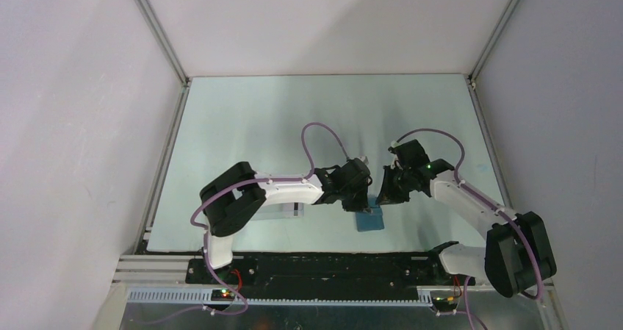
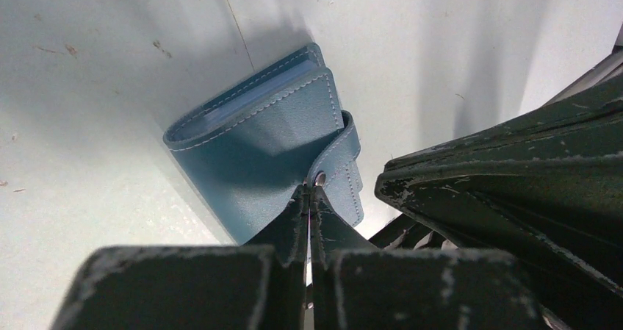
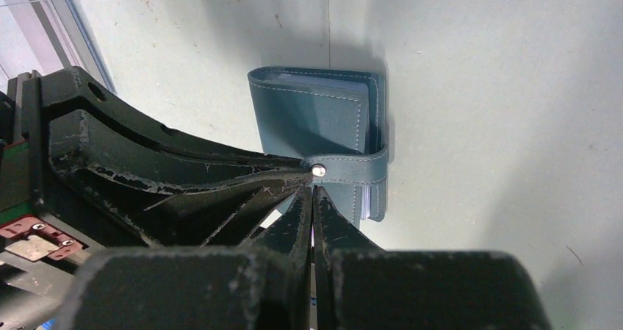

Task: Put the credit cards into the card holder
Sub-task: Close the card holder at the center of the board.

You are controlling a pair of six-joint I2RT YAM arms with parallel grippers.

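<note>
Prying the clasp tab (image 3: 353, 168) off the closed card holder (image 1: 370, 218), by the middle of the desk's near edge, needs a gentle lift, with left gripper (image 2: 310, 198) at its snap and right gripper (image 3: 314, 198) shut just above.

The wallet (image 2: 257, 146) looks like matt teal leather or imitation, with pale thread stitching; its snap (image 3: 318, 169) is shiny metal. My left fingers (image 2: 290, 227) are black plastic, scuffed whitish along the edges. The table (image 2: 88, 124) is smooth, pale and speckled. The box (image 3: 44, 29), left of the wallet, is glossy clear plastic.
</note>
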